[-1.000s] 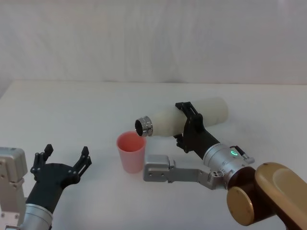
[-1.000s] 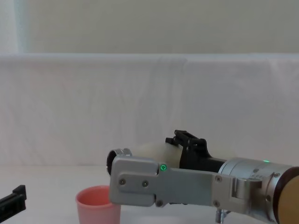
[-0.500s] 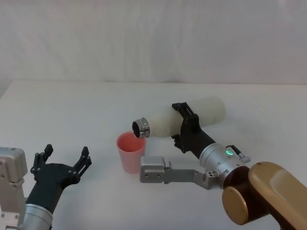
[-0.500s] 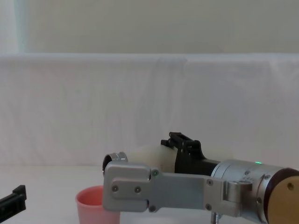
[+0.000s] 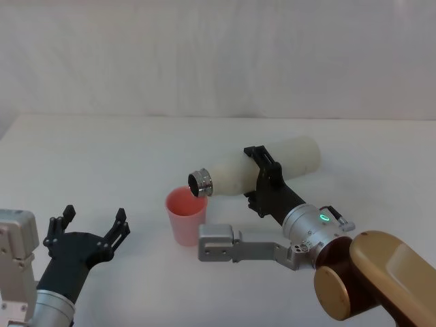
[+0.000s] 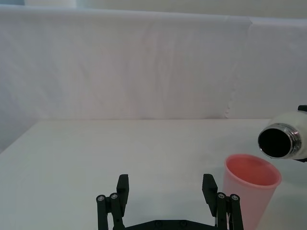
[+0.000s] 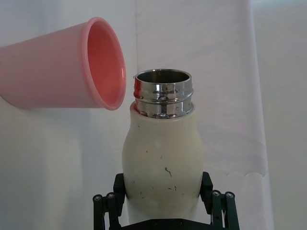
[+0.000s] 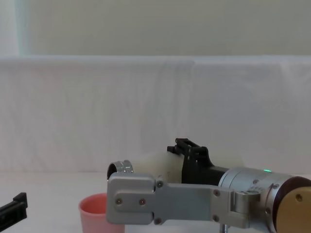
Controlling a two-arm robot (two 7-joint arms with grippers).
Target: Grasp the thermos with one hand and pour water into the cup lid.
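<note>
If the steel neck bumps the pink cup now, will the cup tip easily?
Probably yes. The cup lid looks thin, plastic and seemingly empty, so likely light. It stands free, ungripped, beside the thermos mouth held in the right gripper. Its tapered base gives little support.

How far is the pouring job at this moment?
Done: the right pincer grips the thermos and has it tipped on its side. In hand: its steel neck sits just above the rim of the cup lid. Left: no water is visible in the lid. The left pincer rests open, apart.
</note>
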